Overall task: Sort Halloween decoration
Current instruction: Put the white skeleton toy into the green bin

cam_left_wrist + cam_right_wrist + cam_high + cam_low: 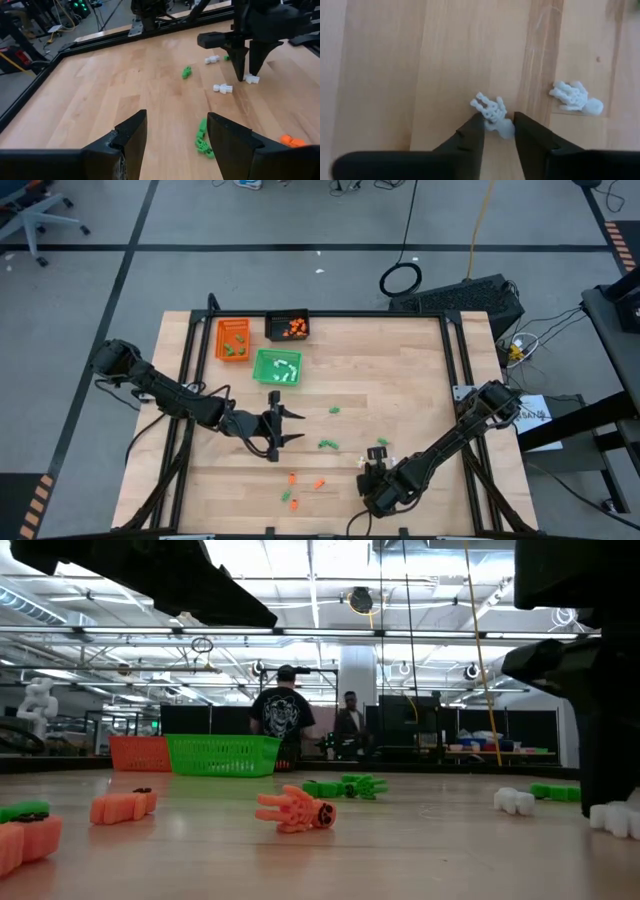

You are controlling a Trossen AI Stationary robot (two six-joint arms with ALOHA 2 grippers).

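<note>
The right hand (496, 126) pointed down at the near right part of the pale, straight-grained wooden surface (400, 380), its 2 dark, matte, wedge-shaped fingers (470, 137) set close on either side of a tiny white skeleton figure (492, 112) of knobbly plastic that lay on the wood; they touched it or nearly did, and whether they had it clamped could not be told. A 2nd white piece (575, 97) of the same bony shape lay just beside it, apart from the fingers. The rest of the Halloween decoration lay scattered on the near half of the surface: orange pieces (305, 485) near the front edge, green pieces (327, 444) toward the middle, and in the low view an orange skeleton figure (295, 810) with a skull face. The left hand (300, 426) hovered left of centre, its fingers spread wide apart and holding nothing. Farther back, near the far left corner, stood 3 small rectangular trays: a green tray (262, 378) with meshed walls holding white pieces, an orange tray (222, 335) holding green pieces, and a black tray (272, 327) holding orange pieces. Beyond the surface 2 people (283, 712) stood in the room. No writing could be read.
</note>
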